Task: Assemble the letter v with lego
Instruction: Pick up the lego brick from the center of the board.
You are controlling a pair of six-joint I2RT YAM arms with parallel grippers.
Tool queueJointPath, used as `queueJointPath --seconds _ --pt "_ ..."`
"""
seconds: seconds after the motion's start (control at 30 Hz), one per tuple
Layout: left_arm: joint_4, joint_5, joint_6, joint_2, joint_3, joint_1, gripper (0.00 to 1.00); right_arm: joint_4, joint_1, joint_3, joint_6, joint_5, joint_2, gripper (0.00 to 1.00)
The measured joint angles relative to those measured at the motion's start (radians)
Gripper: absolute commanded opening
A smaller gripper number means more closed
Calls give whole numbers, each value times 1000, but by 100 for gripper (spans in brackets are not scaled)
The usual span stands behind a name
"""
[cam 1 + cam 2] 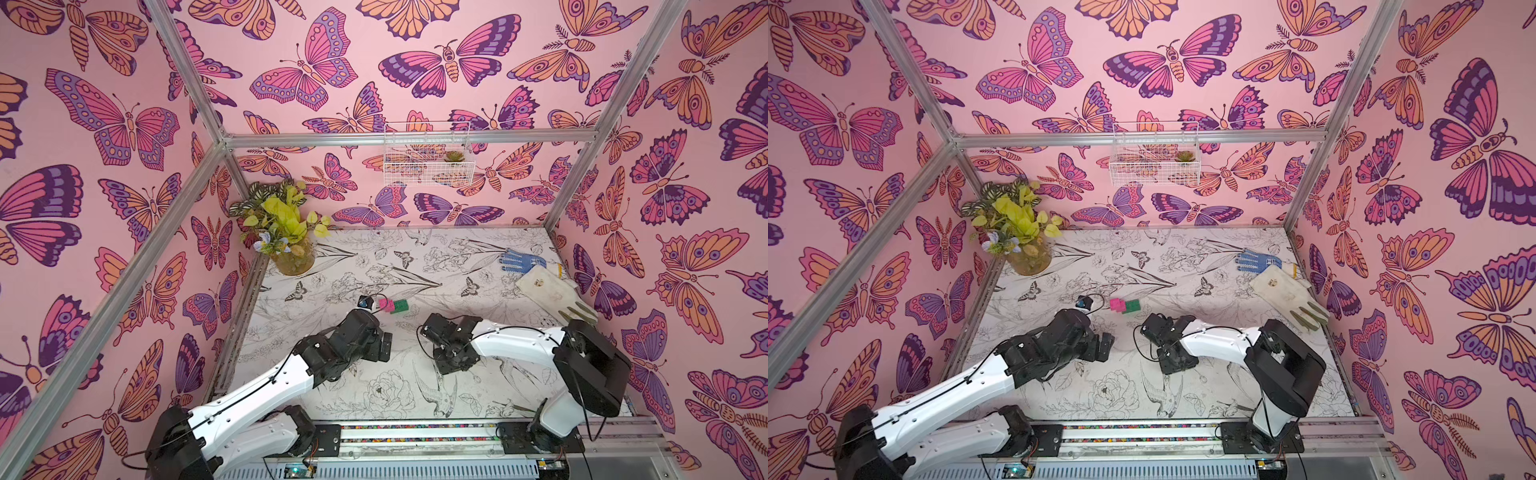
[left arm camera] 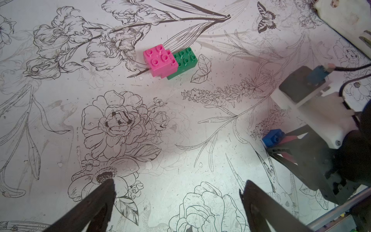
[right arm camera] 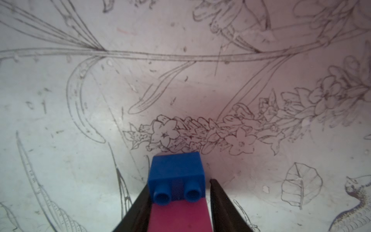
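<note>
"Left wrist view first," Ana is saying. "What is sitting on the white table with drawn black flowers [image 2: 60,140]?"

"Two pink square plastic bricks [image 2: 158,58] are sitting there, one higher than the other," Ben is answering. "They are touching one end of a long green plastic brick [image 2: 185,60]. All the studs are pointing up. In both top views that little bunch is lying near the middle of the table, just past the left arm."

"What is the left gripper [image 2: 177,190] doing?"

"It is hanging over the table. Its two black fingers [image 2: 104,200] are spreading wide apart, and nothing is sitting between them."

"And the right gripper [image 3: 179,182]?"

"In the right wrist view it is pinching a pink plastic brick [image 3: 178,217] between its black fingers. A small blue square plastic brick [image 3: 176,172] is sticking to that pink one and poking out past the fingertips. Two of its round studs are pointing back at the camera."

"Is the blue one touching the table?"

"It is hanging very close, but I cannot tell if it is touching. In the left wrist view it is staying well apart from the pink and green bunch, off to the right arm's side."
</note>
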Motion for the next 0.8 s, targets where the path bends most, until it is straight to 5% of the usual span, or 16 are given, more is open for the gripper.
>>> queueJointPath --seconds 0.1,0.37,0.6,0.8 --pt "0 0 0 6 0 0 100 4 0 0 0 0 0 41" --pt "0 0 -6 6 -11 0 100 6 -2 -3 -1 10 -5 1" --pt "4 -3 -6 19 -12 9 100 -50 -12 45 -95 25 -6 1" --pt "38 21 2 118 -10 87 100 -159 -72 352 -283 57 39 1"
